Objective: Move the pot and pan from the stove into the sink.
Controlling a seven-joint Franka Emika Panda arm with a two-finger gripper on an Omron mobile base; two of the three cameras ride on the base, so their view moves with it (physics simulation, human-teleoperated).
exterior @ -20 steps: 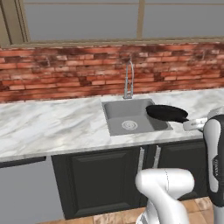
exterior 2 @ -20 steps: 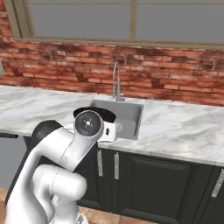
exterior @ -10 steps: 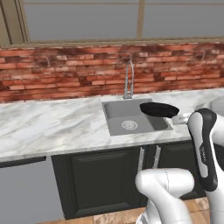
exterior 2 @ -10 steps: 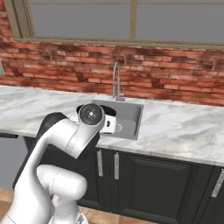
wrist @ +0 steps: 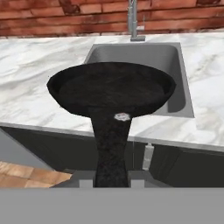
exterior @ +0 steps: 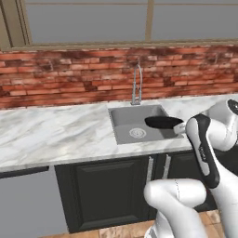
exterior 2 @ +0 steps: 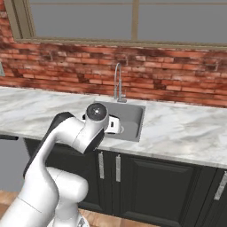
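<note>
the gripper [wrist: 112, 183] is clamped narrow on the handle of the pan [wrist: 111, 89], holding it level in the air. relative to the sink [exterior: 125, 118], the pan [exterior: 161, 122] hangs over the basin's right front part, above the rim, with the faucet [exterior: 136, 83] behind the basin.

I see a red brick wall [exterior: 69, 79] under a wide window [exterior: 93, 21], a white marble worktop [exterior: 51, 135], dark cabinet doors [exterior: 100, 190] below, and wooden floor [exterior: 121, 230].
</note>
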